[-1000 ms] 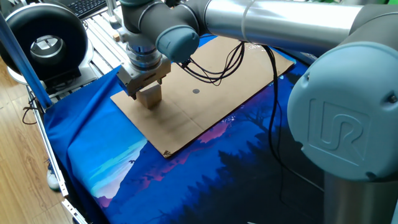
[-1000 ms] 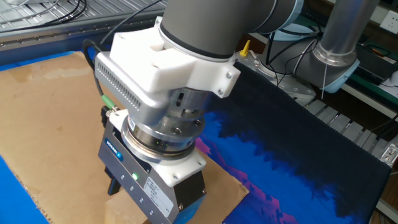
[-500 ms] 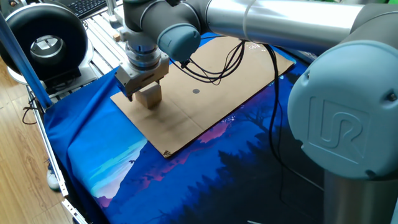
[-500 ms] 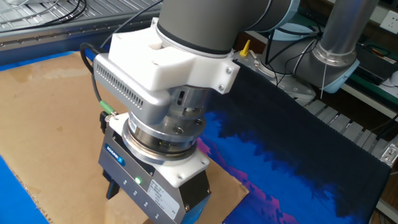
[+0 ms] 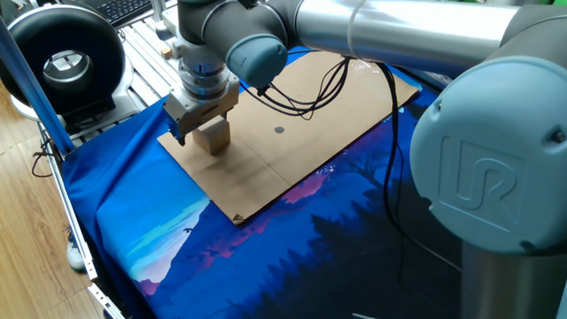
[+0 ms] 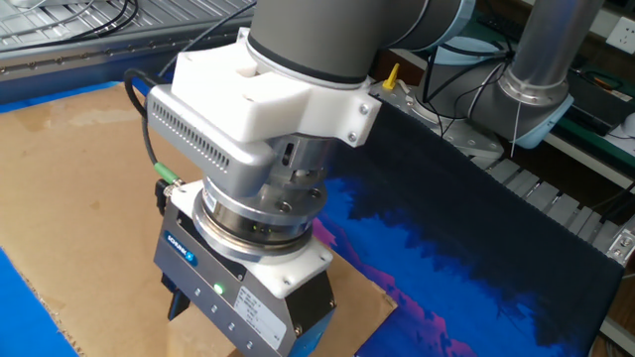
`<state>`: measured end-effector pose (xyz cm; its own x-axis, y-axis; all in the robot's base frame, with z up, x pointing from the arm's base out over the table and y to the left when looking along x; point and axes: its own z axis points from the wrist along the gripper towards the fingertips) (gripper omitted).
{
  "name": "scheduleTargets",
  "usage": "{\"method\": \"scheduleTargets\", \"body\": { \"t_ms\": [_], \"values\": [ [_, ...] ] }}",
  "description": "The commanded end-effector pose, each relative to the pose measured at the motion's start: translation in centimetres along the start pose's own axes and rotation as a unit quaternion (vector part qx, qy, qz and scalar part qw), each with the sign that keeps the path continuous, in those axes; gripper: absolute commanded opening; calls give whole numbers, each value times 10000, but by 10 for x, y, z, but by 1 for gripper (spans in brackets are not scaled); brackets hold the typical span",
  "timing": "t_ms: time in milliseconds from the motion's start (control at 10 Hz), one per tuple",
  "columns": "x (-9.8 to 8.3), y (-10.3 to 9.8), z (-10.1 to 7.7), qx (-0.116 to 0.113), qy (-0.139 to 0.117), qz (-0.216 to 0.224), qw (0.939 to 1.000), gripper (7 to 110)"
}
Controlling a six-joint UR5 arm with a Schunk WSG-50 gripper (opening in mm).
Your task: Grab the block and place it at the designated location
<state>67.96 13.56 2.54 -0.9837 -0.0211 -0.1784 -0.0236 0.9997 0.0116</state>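
The block (image 5: pixel 213 137), a plain light-tan wooden cube, is at the left end of the brown cardboard board (image 5: pixel 292 155). My gripper (image 5: pixel 209 129) stands straight over it with its fingers down either side, wide open. The block's base is on the board. The designated location, a small dark grey dot (image 5: pixel 279 130), lies on the board to the right of the block. In the other fixed view the gripper body hides the block and the dot. Only one dark finger (image 6: pixel 177 300) shows there above the board (image 6: pixel 69 178).
A blue printed cloth (image 5: pixel 177 230) covers the table under the board. Black cables (image 5: pixel 306 93) hang from the arm over the board. A black round device (image 5: pixel 62 58) and a keyboard (image 5: pixel 128 9) are at the back left. The arm's big grey joint (image 5: pixel 496 186) fills the right.
The gripper has shifted slightly sideways, and the block has stayed where it was. In the other fixed view the gripper body has drifted left and looks larger.
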Motion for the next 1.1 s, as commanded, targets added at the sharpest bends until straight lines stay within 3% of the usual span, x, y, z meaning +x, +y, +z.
{"method": "scheduleTargets", "body": {
  "t_ms": [0,200,300,600,700,800,900,1000],
  "values": [
    [2,-4,0,27,91,204,9997,88],
    [1,-2,1,-26,76,197,9998,88],
    [0,-1,2,-41,68,200,9998,7],
    [7,6,2,-202,220,157,9994,7],
    [2,11,2,-346,80,-124,9993,44],
    [1,23,1,-617,31,-213,9979,44],
    [2,12,1,-422,57,-233,9988,44],
    [2,9,1,-385,82,-240,9989,107]
  ]
}}
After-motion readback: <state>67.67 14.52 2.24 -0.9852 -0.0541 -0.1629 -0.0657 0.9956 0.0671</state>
